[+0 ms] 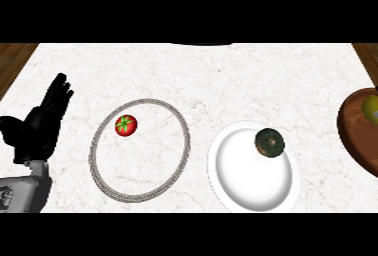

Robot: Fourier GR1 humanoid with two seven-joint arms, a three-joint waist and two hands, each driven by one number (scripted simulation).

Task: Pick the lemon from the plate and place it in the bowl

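A brown wooden bowl [350, 131] is cut off by the right edge of the head view. Inside it lies a yellow-green fruit, which looks like the lemon [370, 109], only partly in view. A white plate [251, 177] sits at the lower middle with a dark green round fruit [270, 141] on its upper right part. My left hand [40, 125] rests at the far left, open with fingers pointing up, apart from every object. My right hand does not show.
A grey-rimmed round plate [94, 150] lies left of the middle with a red tomato [126, 125] on its upper left part. Bare marble counter [221, 70] stretches across the back. Wooden edges show at both top corners.
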